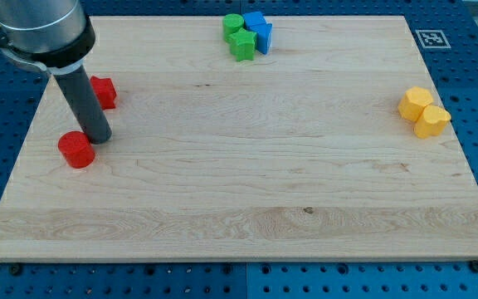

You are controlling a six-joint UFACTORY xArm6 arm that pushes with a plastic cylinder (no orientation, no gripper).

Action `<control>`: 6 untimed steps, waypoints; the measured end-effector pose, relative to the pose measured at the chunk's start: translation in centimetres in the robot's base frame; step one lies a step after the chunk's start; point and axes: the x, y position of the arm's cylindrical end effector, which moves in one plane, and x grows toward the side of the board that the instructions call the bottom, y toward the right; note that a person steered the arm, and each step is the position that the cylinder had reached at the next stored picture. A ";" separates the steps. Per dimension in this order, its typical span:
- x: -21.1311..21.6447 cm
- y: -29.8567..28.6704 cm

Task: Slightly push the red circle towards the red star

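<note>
The red circle (76,149) lies near the board's left edge. The red star (103,91) lies above it and a little to the right, partly hidden behind my rod. My tip (98,139) rests on the board at the red circle's upper right edge, touching or almost touching it. The tip stands between the two red blocks, below the star.
A cluster of two green blocks (238,36) and two blue blocks (259,31) sits at the view's top centre. Two yellow blocks (424,111) sit near the right edge. The wooden board (247,183) lies on a blue pegboard table.
</note>
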 end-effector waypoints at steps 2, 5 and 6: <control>0.8 2.4; 9.0 -0.7; 6.1 -1.0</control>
